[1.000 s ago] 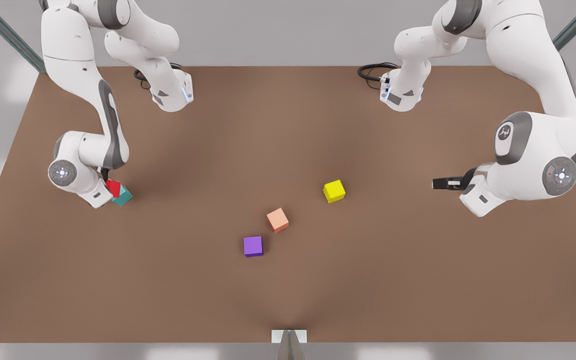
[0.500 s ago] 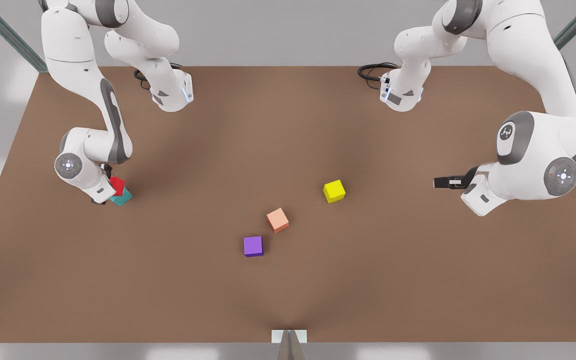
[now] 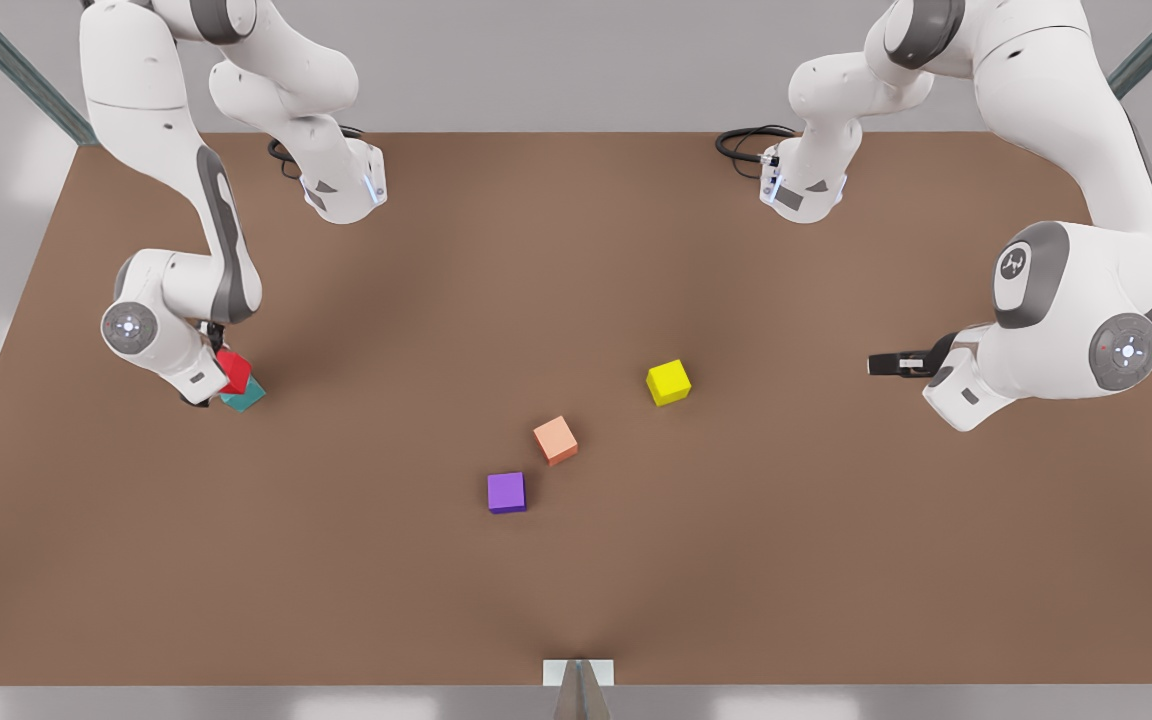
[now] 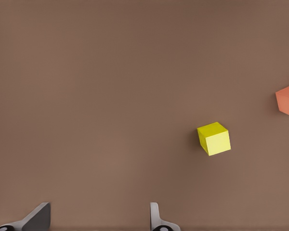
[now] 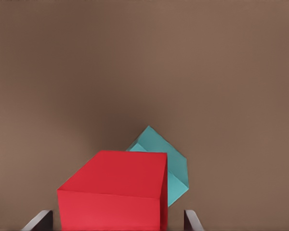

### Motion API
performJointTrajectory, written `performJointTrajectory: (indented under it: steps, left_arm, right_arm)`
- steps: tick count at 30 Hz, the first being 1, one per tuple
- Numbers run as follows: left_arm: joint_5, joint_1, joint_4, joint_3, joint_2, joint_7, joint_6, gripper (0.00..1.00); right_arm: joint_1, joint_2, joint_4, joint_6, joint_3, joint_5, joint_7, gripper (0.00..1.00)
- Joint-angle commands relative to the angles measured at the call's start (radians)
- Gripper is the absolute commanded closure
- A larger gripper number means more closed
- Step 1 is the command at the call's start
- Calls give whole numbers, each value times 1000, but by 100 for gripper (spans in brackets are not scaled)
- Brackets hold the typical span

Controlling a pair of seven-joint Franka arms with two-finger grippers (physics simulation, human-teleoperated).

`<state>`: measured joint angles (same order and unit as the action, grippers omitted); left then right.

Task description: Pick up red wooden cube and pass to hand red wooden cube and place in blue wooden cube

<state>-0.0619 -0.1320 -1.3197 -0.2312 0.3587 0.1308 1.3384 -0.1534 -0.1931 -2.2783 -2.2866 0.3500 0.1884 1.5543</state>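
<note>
Placement: we see the right gripper [image 3: 221,375], near the table's [image 3: 576,600] edge on the front view's left, with fingers spread either side of the red wooden cube [image 3: 233,371] sitting skewed atop the blue wooden cube [image 3: 245,395]; left gripper [image 3: 881,365] waits open, well apart.

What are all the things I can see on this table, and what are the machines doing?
Red cube: one, red, on top of the teal cube, front view's left.
Teal cube: one, teal, on the table under the red cube.
Yellow cube: one, yellow, mid-table.
Orange cube: one, salmon-orange, beside the purple cube.
Purple cube: one, purple.
Table: one, brown.
Right gripper: fingers either side of the red cube, open.
Left gripper: open, waiting, front view's right.
</note>
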Motion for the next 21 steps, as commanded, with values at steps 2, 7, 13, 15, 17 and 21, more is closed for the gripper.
performJointTrajectory:
  steps: [2,7,13,15,17,21]
  left_arm:
    - [14,0,0,0,-1,1,-1,0]
    - [16,3,0,-2,-1,1,-1,0]
    - [16,2,8,-4,-1,4,-11,0]
    - [19,-1,5,-2,-1,-5,-36,0]
    - [1,-57,5,1,61,-2,-349,0]
    - [-108,-182,48,1,287,-13,-531,0]
  right_arm:
    - [-20,21,13,119,0,-29,-3,0]
    - [-97,61,137,331,-2,-73,-68,0]
    - [-195,-325,967,774,-3,-360,-1508,0]
    - [-218,-278,1004,828,0,-360,-1508,0]
    - [-187,-132,967,928,9,-333,-1461,0]
    - [-150,-58,934,921,10,-313,-1455,0]
